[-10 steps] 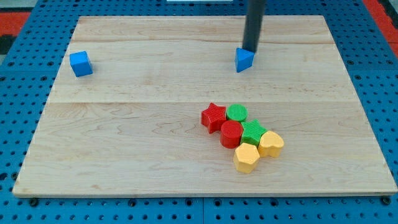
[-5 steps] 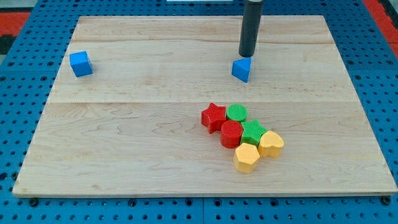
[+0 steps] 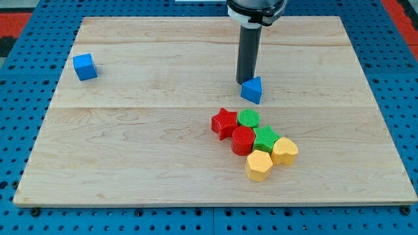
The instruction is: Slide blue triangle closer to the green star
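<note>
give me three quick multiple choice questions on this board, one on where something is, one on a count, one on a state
1. Where is my tip?
A. just above the blue triangle in the view
B. beside the blue cube
C. in the cluster

2. How many red blocks?
A. one
B. two
C. three

3. Does the blue triangle touch the green star?
A. yes
B. no, apart
C. stacked on it

A: the rod ends at the triangle's upper edge.
B: red star and red cylinder.
B: bare board and the green cylinder lie between them.

my tip [image 3: 245, 81] just top-left of blue triangle [image 3: 252, 91], green star [image 3: 266, 138] below
</note>
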Controlling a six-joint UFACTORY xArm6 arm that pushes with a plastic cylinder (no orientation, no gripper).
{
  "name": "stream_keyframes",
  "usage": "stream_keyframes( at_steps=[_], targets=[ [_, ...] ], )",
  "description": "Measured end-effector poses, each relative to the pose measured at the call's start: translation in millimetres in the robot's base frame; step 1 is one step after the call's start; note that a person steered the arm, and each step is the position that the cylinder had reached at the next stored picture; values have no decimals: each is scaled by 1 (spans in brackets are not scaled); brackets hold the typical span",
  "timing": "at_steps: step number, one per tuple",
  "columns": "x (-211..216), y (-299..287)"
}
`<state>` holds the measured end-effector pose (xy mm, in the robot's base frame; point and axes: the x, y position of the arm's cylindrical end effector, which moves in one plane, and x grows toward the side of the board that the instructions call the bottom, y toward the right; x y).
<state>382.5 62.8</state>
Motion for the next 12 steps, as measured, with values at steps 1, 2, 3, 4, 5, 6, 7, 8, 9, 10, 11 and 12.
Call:
stream_keyframes(
  at_steps=[1, 2, 3, 4, 5, 6, 7, 8, 9, 10, 11, 12],
  targets=[
    [-3, -8],
    [4, -8],
    [20, 13],
    [38, 20],
    [38, 37],
    [38, 59],
    [49, 60],
    [54, 67],
    [54, 99],
    [53, 112],
    [20, 120],
    [28, 160]
  ],
)
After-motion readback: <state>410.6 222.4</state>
